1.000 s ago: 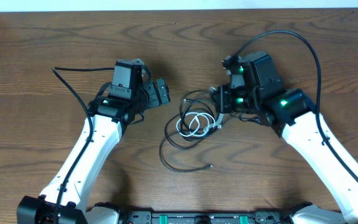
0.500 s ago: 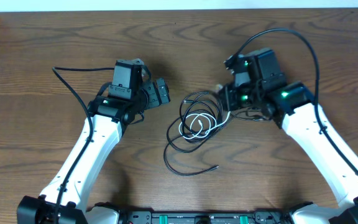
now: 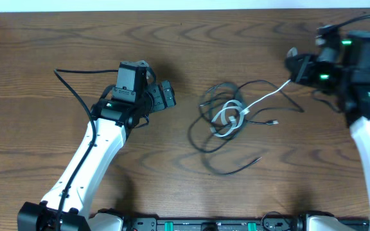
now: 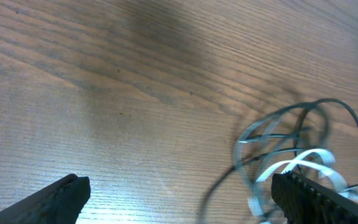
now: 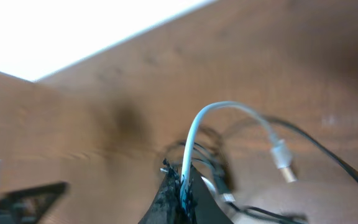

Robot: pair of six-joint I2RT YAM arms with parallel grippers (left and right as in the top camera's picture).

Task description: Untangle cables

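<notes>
The cables lie in a loose tangle right of the table's middle: thin black cables [image 3: 205,137] looping round a coiled white cable [image 3: 262,97]. A straight stretch of the white cable runs up and right from the coil into my right gripper [image 3: 292,72], which is shut on it at the far right. In the right wrist view the white cable [image 5: 194,134] rises from the closed right gripper [image 5: 184,186] and arcs over to its plug end [image 5: 281,158]. My left gripper [image 3: 170,96] stands open to the left of the tangle, touching nothing. In the left wrist view the left gripper [image 4: 179,199] frames bare wood, with the blurred cables [image 4: 291,140] at the right.
A thicker black arm wire [image 3: 76,90] trails across the wood left of my left arm, and another [image 3: 352,22] arcs over my right arm. The table's back edge [image 3: 185,9] meets a white surface. One loose black cable end [image 3: 257,158] points to the right.
My right gripper has swung far to the right, pulling the white cable out straight. The whole tangle has been dragged rightward. My left arm has not moved.
</notes>
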